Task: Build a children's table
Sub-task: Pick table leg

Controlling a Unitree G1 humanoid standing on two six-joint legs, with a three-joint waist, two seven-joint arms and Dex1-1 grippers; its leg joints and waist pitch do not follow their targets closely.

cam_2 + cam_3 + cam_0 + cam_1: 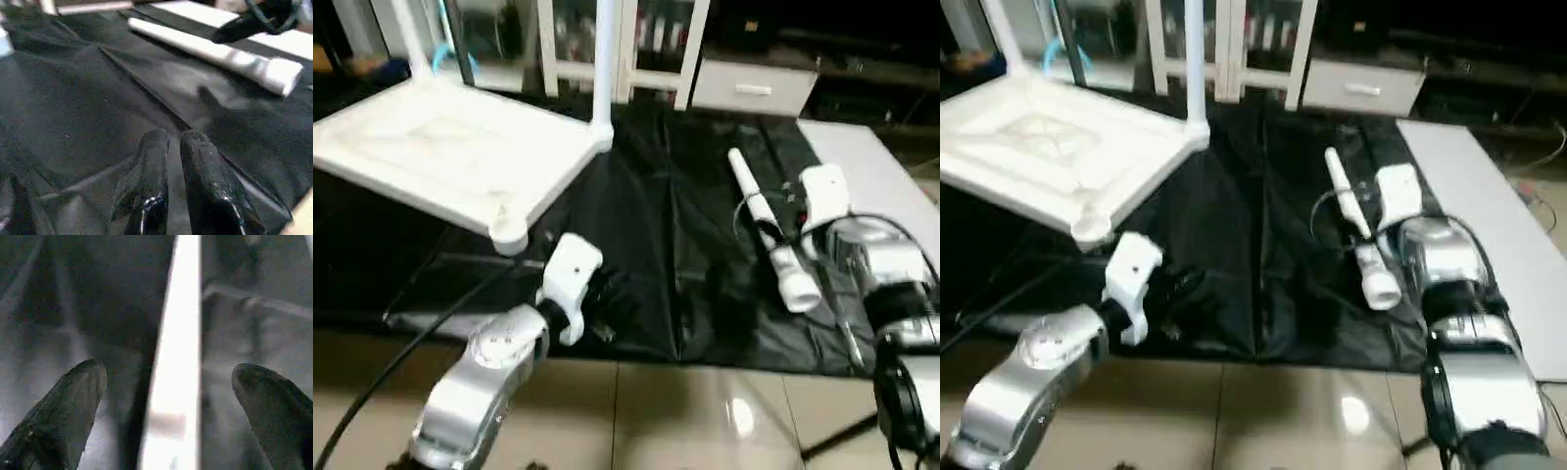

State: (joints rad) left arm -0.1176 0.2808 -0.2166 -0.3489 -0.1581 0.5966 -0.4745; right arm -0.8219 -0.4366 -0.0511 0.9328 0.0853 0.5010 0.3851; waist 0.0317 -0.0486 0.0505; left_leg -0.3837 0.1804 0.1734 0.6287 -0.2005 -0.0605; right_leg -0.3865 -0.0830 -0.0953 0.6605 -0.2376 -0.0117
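Looking from the head, you see the upturned table top (pixel 450 147) lying far left on the black sheet (pixel 656 245), two fitted legs (pixel 603 59) cut off by the upper edge. Your left wrist view shows the left claw (pixel 173 161) clenched and empty. Your right wrist view shows the right claw (pixel 166 396) released, straddling the loose leg (pixel 178 357), its ends hidden.

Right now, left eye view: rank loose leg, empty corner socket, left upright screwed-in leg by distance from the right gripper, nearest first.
1. Loose leg: lying on the black sheet, directly by the right gripper.
2. Empty corner socket: tabletop's near corner, further left.
3. Upright leg: tabletop's far corner, farthest back.
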